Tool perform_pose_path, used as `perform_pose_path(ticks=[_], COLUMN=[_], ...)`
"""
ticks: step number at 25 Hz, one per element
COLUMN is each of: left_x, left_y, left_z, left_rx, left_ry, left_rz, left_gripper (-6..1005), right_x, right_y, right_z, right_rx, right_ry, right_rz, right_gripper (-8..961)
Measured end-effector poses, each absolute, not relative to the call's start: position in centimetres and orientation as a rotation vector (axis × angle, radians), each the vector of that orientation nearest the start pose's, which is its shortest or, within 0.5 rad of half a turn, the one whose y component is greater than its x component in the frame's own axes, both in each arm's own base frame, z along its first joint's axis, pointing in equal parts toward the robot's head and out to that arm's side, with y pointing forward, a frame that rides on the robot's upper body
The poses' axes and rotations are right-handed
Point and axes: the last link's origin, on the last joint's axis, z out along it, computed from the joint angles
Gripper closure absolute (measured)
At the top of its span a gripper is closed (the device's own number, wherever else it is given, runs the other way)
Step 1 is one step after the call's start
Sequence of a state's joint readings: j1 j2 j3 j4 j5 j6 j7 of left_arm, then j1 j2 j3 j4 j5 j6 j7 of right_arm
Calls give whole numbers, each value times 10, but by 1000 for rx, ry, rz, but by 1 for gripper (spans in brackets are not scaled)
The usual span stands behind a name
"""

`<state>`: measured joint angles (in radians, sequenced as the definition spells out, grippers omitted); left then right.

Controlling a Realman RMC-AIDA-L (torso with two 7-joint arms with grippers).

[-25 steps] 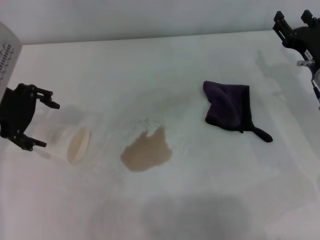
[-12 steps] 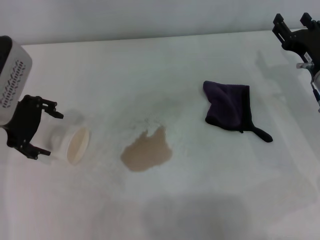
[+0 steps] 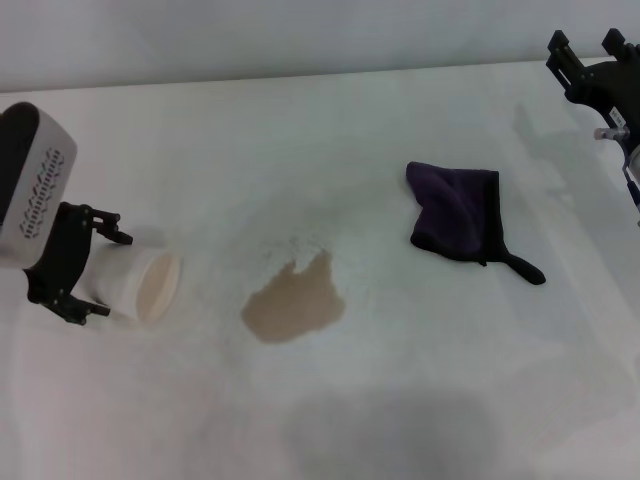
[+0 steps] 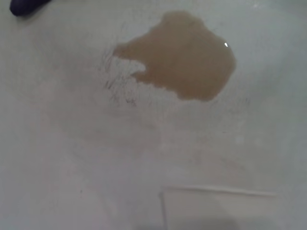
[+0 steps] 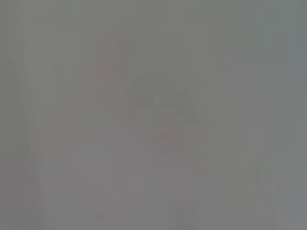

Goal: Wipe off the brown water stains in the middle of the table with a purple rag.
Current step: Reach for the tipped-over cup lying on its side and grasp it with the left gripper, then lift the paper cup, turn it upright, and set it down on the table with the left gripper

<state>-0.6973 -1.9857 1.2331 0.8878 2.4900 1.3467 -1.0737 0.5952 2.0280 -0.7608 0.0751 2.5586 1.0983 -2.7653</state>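
We note the left gripper spread around a tipped white paper cup. The glossy, irregular brown water stains lie mid-table; the crumpled purple cloth rag sits rightward. Right gripper parked far right, fingers spread.

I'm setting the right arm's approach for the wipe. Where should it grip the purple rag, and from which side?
Probably from straight above, pinching the bunched purple body of the purple rag, not the thin black loop trailing towards the robot. The cloth lies flat on the table, so no edge offers a side grip. The right hand hangs nearest, at the far right; the left hand straddles the paper cup.
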Motion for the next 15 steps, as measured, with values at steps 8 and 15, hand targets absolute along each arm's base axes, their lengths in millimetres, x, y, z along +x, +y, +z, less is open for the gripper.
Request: perform_pose_path(ticks=[8,15], left_x=[-250,-249], left_y=[389,388], left_z=[-7,-14], left_rx=[-2873,-2867], left_ry=[707,700], left_rz=[633,616], left_gripper=[111,112], right_x=[344,344], right_y=[366,365], right_z=[15,15], right_rx=[-1524,-1526], right_ry=[732,732], right_rz=[725,723], right_gripper=[186,187])
